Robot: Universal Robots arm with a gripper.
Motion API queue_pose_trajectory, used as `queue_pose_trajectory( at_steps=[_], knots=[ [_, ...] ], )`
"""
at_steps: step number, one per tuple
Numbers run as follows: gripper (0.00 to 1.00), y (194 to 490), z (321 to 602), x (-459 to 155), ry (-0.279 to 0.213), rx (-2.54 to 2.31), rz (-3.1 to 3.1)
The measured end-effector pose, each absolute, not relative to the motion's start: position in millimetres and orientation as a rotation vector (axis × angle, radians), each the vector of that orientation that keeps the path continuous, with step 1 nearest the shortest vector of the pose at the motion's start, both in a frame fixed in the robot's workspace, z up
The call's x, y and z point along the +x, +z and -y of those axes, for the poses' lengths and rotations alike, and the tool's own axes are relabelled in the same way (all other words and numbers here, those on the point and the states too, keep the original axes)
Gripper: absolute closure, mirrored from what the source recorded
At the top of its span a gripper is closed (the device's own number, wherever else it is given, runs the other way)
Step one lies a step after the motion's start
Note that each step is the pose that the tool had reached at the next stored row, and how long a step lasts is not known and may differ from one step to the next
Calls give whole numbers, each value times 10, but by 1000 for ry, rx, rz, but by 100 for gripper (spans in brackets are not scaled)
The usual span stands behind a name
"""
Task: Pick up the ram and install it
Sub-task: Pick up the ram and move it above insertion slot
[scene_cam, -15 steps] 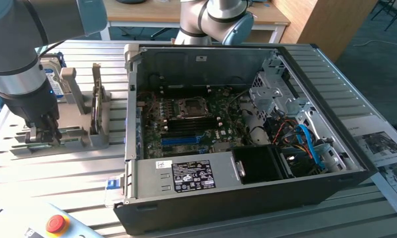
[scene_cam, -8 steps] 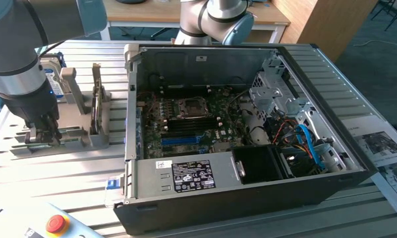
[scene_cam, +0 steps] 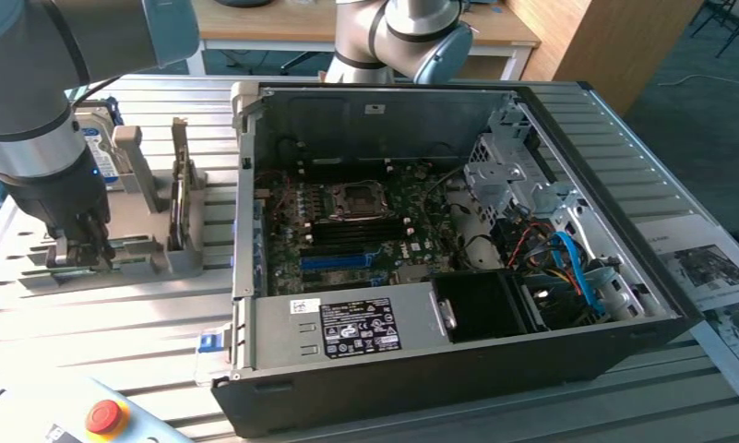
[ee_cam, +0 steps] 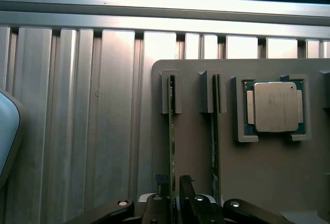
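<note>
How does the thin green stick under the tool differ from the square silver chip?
The thin green circuit-board stick stands on edge in a slot; the square silver chip lies flat in a recess. The stick is long and narrow, the chip square. The tool straddles the stick, not the chip. Both sit in the grey holder.

Counting now: two ram sticks (ee_cam: 171,141) (ee_cam: 215,141) on edge in one grey holder (ee_cam: 247,182), with one processor chip (ee_cam: 274,106) beside them. One open computer case (scene_cam: 468,369). One red button (scene_cam: 104,415) at the near edge. Two printed sheets (scene_cam: 711,266) at the exterior view's right. Two robot arms (scene_cam: 37,138), one gripper (ee_cam: 172,180).
</note>
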State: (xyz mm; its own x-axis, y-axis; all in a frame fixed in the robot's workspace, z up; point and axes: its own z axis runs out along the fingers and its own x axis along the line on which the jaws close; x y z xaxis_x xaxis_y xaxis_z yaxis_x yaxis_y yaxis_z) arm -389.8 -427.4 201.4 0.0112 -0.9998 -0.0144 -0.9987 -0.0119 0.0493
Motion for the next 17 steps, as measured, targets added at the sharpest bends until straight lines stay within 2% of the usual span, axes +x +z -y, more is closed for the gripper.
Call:
queue_pose_trajectory(
  at_steps=[7, 8, 9, 11, 17],
  knots=[
    [78, 2014, 4274, -3898, -70, 2216, 2191],
    [79, 2014, 4274, -3898, -70, 2216, 2191],
    [85, 2014, 4274, -3898, -70, 2216, 2191],
    [88, 2014, 4274, -3898, -70, 2216, 2191],
    [88, 2014, 4274, -3898, -70, 2216, 2191]
  ],
)
